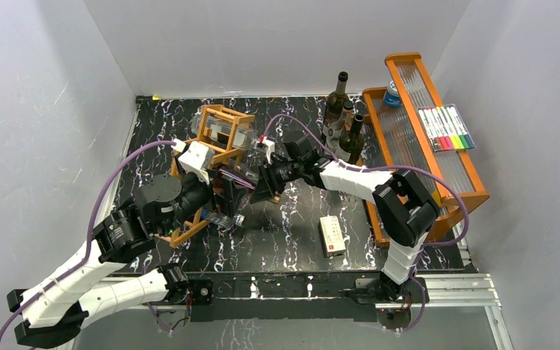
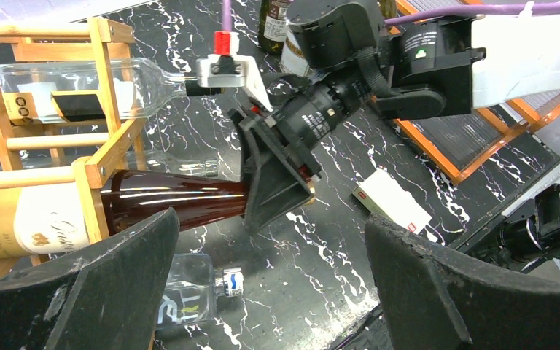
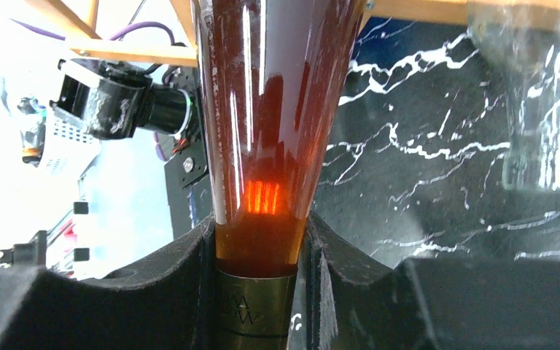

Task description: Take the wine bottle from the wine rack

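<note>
Bright even light falling from above, white walls point(image 1: 262, 44) washing out, glare streaking the wine bottle point(image 3: 262, 109), near fingers point(image 2: 437, 292) blurring.

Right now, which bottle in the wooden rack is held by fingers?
The dark brown bottle in the lower cell: the right fingers clamp its neck. Nothing grips the clear bottle above it.

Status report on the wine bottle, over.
Right claw shut on wine bottle neck. Left claw open, empty. Bottle lying in wine rack. Clear bottle in cell above.

Robot lab — white booth walls point(image 1: 277, 44), aluminium rail point(image 1: 459, 289).
</note>
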Controlling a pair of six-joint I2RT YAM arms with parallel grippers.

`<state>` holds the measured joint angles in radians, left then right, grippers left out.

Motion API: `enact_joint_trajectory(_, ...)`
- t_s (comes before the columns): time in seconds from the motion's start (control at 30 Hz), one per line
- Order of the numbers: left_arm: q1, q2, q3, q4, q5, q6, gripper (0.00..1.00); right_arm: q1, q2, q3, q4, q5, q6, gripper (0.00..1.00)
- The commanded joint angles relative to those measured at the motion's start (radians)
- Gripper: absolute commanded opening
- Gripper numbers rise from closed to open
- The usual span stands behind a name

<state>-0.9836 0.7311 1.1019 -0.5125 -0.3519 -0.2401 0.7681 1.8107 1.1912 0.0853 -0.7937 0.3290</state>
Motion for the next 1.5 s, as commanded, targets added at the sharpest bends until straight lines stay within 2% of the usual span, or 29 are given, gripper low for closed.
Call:
enact_joint_trajectory(0.0,0.002,-0.006,-0.009,0.014,-0.006,-0.008,0.98,-0.049,-0.125,-0.026,0.078,-0.103,-0.030,0.00)
enact_joint_trajectory(0.23,0.002,0.006,-0.014,0.021,-0.006,-0.004,0.98,-0.079,-0.220,-0.081,-0.006,-0.151,-0.078,0.00)
enact_joint_trajectory(0.5,0.001,0.029,-0.014,0.046,0.012,0.001,0.98,-0.126,-0.303,-0.146,-0.013,-0.221,-0.053,0.00)
enact_joint_trajectory(0.9,0.001,0.023,-0.020,0.054,0.018,-0.017,0.98,-0.207,-0.407,-0.228,0.043,-0.323,0.077,0.00)
enact_joint_trajectory(1.17,0.001,0.057,-0.008,0.070,0.042,-0.004,0.98,-0.243,-0.471,-0.264,0.021,-0.350,0.122,0.00)
enact_joint_trajectory(1.33,0.001,0.090,0.033,0.057,0.068,0.059,0.98,-0.265,-0.519,-0.284,-0.028,-0.349,0.122,0.00)
enact_joint_trajectory(1.47,0.002,0.138,0.091,0.014,0.157,0.227,0.98,-0.276,-0.567,-0.294,-0.049,-0.344,0.141,0.00)
